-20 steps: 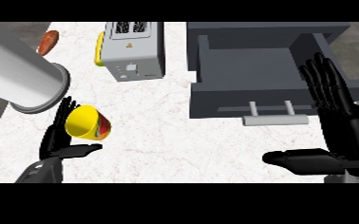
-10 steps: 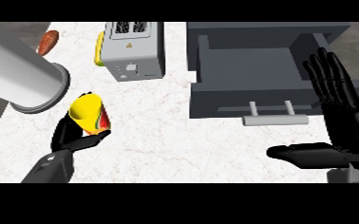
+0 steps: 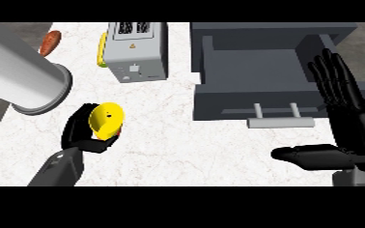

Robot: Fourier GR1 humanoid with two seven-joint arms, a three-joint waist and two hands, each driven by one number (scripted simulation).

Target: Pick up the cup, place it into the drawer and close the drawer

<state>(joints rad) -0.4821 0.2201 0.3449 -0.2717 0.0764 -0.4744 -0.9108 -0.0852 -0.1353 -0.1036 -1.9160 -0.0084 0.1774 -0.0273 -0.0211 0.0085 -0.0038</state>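
A yellow cup (image 3: 106, 120) lies tilted in my left hand (image 3: 80, 134) at the lower left of the counter, with the fingers and thumb curled round it. A little red shows at its lower edge. The grey drawer (image 3: 235, 101) stands pulled out at the right, its inside bare and its handle (image 3: 279, 121) facing me. My right hand (image 3: 342, 101) is open at the right edge beside the drawer, fingers straight up and thumb pointing left.
A grey toaster (image 3: 135, 50) stands at the back centre with a yellow thing behind its left side. A large grey cylinder (image 3: 28, 82) lies at the left. A reddish-brown object (image 3: 50, 42) sits at the far back left.
My left hand has turned and lifted the cup slightly, so its yellow mouth now faces up. The right hand has barely shifted.
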